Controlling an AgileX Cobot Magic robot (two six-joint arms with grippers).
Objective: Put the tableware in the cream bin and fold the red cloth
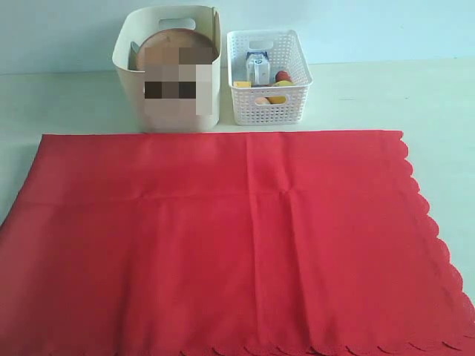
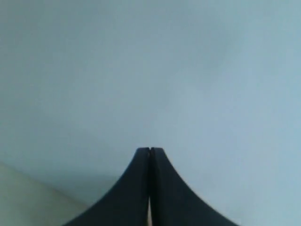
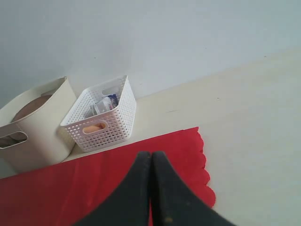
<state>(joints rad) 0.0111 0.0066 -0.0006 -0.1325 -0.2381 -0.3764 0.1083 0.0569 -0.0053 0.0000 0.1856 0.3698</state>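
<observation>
The red cloth [image 1: 223, 237] lies spread flat over the table, scalloped along its right and near edges, with fold creases across it. Behind it stands the cream bin [image 1: 169, 70], and a round brown plate [image 1: 174, 46] leans inside it; the rest of the tableware is hidden. Neither arm shows in the exterior view. My left gripper [image 2: 150, 149] is shut and empty, facing a plain pale wall. My right gripper [image 3: 151, 153] is shut and empty too, hanging over the red cloth [image 3: 94, 188] near its scalloped corner, with the cream bin [image 3: 37, 127] beyond.
A white lattice basket [image 1: 268, 78] stands right of the cream bin, holding a blue-white carton [image 1: 257, 68] and food pieces. Bare pale table runs along the cloth's right side [image 1: 445, 126].
</observation>
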